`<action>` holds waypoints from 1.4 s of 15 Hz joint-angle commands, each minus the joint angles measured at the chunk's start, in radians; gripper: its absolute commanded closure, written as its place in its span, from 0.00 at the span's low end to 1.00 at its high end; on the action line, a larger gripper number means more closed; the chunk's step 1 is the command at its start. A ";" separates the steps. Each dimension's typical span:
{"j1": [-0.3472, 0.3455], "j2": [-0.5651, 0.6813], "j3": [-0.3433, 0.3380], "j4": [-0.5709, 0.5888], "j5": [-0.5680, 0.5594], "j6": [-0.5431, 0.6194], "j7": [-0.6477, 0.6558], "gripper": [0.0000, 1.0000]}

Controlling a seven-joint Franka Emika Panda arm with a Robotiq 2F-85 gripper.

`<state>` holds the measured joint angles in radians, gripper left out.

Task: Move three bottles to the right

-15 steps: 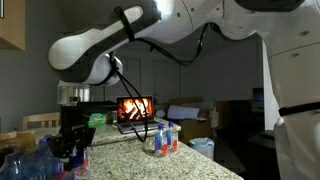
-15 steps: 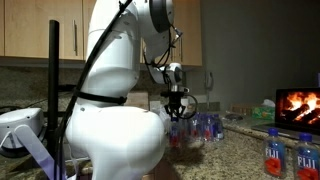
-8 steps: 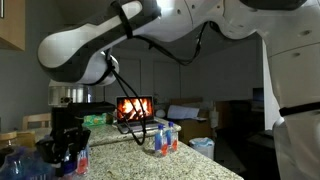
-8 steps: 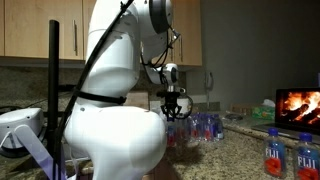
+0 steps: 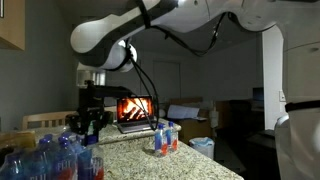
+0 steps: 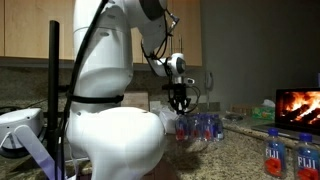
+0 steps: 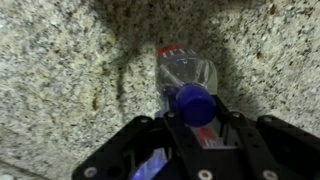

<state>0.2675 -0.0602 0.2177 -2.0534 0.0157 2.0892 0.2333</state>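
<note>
My gripper [image 7: 192,128] is shut on a small clear water bottle [image 7: 185,74] with a blue cap and a red-and-blue label. It holds the bottle by the neck above the speckled granite counter [image 7: 70,70]. In both exterior views the gripper [image 5: 91,122] [image 6: 182,106] hangs over a cluster of identical bottles [image 5: 45,160] [image 6: 203,127]. Two more bottles [image 5: 165,138] stand apart on the counter, and also show in an exterior view [image 6: 290,154]. The held bottle is hard to make out in the exterior views.
A laptop [image 5: 135,108] with a fire picture on its screen stands at the back of the counter, also in an exterior view [image 6: 298,106]. Boxes [image 5: 188,113] lie behind it. Wooden cabinets [image 6: 40,30] hang above. The robot's white body [image 6: 110,110] fills much of one view.
The gripper rose a little and shifted slightly over the bottle cluster, still with a bottle in its fingers.
</note>
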 commanded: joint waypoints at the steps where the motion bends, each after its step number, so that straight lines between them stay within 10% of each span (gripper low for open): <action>1: -0.074 -0.211 -0.048 -0.162 0.030 0.003 0.055 0.85; 4: -0.148 -0.346 -0.102 -0.279 0.010 0.021 0.075 0.85; 5: -0.127 -0.226 -0.073 -0.174 0.007 -0.003 0.034 0.65; 10: -0.164 -0.326 -0.095 -0.265 0.009 -0.001 0.040 0.65; 11: -0.164 -0.326 -0.092 -0.265 0.009 -0.001 0.044 0.85; 21: -0.223 -0.320 -0.132 -0.232 -0.002 0.003 0.030 0.85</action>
<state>0.0663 -0.3635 0.0946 -2.2982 0.0120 2.0931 0.2780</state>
